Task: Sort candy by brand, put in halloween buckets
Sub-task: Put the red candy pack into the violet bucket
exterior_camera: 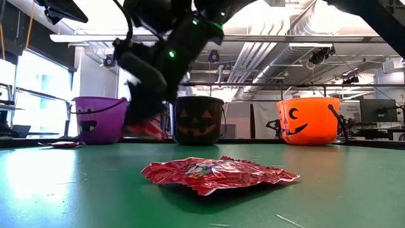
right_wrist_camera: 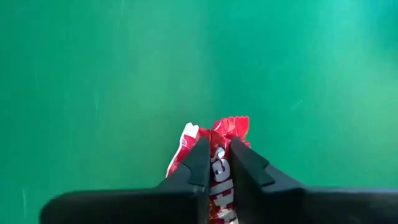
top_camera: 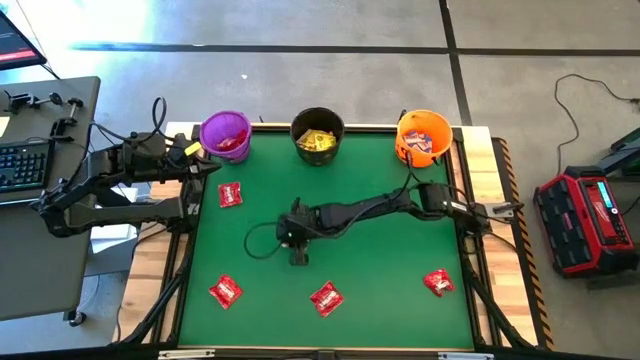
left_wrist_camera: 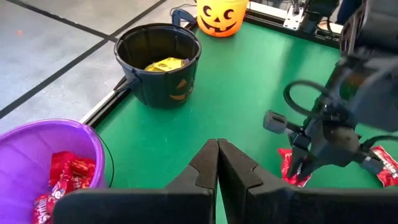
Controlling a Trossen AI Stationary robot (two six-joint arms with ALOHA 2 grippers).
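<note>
Right hand clamped on a red packet mid-surface; left hand clenched empty, parked by the purple bucket.

Green surface (top_camera: 380, 270) carries three buckets along its far edge: purple bucket (top_camera: 225, 134) holding red packets, black bucket (top_camera: 318, 134) holding yellow packets, orange bucket (top_camera: 423, 137) with mixed wrappers I can't tell apart. Right arm reaches from the right side to the centre; right hand (right_wrist_camera: 215, 163) points down at the surface, fingers pinching the held red packet (right_wrist_camera: 219, 162), which sits at or just above the surface. Left hand (left_wrist_camera: 217, 163) sits at the far left corner, next to the purple bucket, fingers pressed together with nothing between them. Loose red packets: one near the purple bucket (top_camera: 230, 195), one near-left (top_camera: 225, 291), one near-centre (top_camera: 327, 298), one near-right (top_camera: 438, 282).
</note>
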